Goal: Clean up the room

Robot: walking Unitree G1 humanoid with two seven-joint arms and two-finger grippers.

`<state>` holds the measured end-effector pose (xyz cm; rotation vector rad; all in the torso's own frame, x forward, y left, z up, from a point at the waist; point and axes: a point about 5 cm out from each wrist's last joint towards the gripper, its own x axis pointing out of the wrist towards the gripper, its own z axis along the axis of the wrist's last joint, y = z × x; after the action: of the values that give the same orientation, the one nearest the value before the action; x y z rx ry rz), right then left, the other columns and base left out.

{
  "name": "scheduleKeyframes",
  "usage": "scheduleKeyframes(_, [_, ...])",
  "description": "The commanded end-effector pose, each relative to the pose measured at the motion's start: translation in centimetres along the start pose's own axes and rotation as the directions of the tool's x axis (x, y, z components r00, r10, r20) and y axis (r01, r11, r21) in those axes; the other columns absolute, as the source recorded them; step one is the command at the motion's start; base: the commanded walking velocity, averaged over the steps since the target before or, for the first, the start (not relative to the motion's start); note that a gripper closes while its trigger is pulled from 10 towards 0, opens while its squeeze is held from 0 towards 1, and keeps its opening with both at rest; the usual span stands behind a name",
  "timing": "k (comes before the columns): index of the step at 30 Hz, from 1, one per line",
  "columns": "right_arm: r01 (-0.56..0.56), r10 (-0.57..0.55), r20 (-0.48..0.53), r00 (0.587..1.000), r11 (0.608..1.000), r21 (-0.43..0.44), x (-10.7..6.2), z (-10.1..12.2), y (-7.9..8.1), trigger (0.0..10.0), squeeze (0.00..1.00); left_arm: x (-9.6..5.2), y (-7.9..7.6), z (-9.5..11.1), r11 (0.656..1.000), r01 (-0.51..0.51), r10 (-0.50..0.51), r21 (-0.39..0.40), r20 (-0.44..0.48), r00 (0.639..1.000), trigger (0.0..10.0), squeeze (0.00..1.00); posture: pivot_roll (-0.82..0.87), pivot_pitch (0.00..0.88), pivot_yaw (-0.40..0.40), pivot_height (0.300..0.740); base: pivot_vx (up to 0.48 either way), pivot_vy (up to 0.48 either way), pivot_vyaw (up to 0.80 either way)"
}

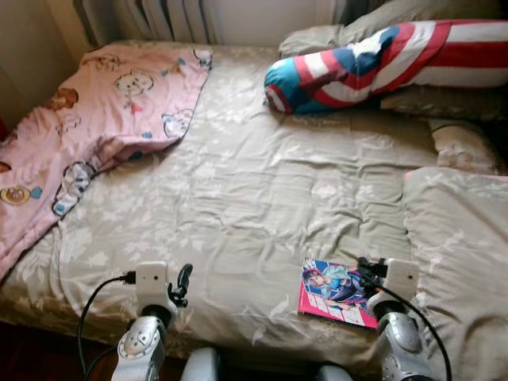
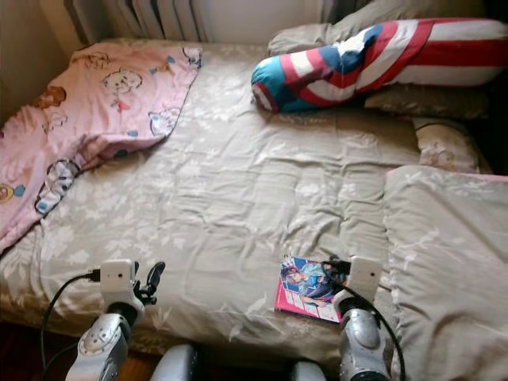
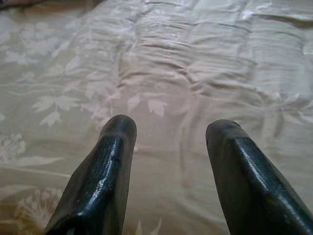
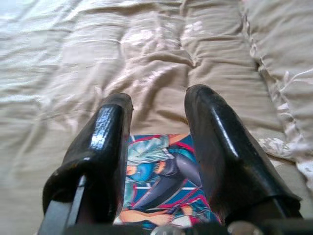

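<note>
1. Jaws of the right gripper [image 4: 159,103] stand parted with nothing between them, hovering over the near end of the book [image 4: 161,181], whose cover shows in the gap between the two fingers [image 4: 215,142].
2. Jaws of the left gripper [image 3: 171,132] stand wide apart and hold nothing, low over bare quilt [image 3: 195,63] near the front edge of the bed [image 1: 238,190].
3. Book, a pink-edged one with a cartoon cover, lies flat on the quilt at the front right of the bed, just beside the right gripper.
4. Just right of the book, a folded beige cover [image 1: 464,238] lies over the bed's right side.
5. A pink blanket [image 1: 95,119] with cartoon prints is heaped over the far left corner.
6. A red, white and blue bolster [image 1: 373,63] lies across the pillows [image 1: 325,36] at the far right.
</note>
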<state>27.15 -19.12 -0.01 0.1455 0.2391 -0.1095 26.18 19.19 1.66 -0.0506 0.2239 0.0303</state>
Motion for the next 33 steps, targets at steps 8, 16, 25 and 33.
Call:
scheduleKeyframes(8, [-0.015, 0.016, -0.166, 0.986, 1.000, 0.007, -0.8, -2.6, 0.4, 10.0, 0.00, -0.2, 1.3, -2.8, 0.998, -0.051, 0.048, -0.020, -0.146, 0.988, 10.0, 0.00, 0.00, 0.024, 0.007, 0.722, 0.000, 0.000, 0.00])
scheduleKeyframes(16, [0.038, -0.026, -0.309, 0.951, 0.999, 0.034, -2.6, -5.3, -0.7, 10.0, 0.00, -0.8, 1.9, -5.1, 0.999, -0.028, 0.036, 0.031, -0.298, 0.954, 10.0, 0.00, 0.01, 0.026, 0.015, 0.740, 0.000, 0.000, 0.00])
scheduleKeyframes(25, [0.107, -0.099, -0.455, 0.885, 0.994, -0.008, -4.4, -7.6, -2.2, 10.0, 0.00, -2.8, 2.4, -8.1, 0.997, -0.051, 0.073, 0.058, -0.473, 0.878, 10.0, 0.00, 0.00, 0.000, 0.018, 0.740, 0.000, 0.000, 0.00])
scheduleKeyframes(33, [0.118, -0.118, -0.518, 0.847, 0.992, -0.033, -5.8, -8.9, -2.5, 10.0, 0.00, -4.0, 2.5, -9.4, 0.995, -0.089, 0.099, 0.043, -0.522, 0.847, 10.0, 0.00, 0.00, 0.000, 0.022, 0.740, 0.000, 0.000, 0.00])
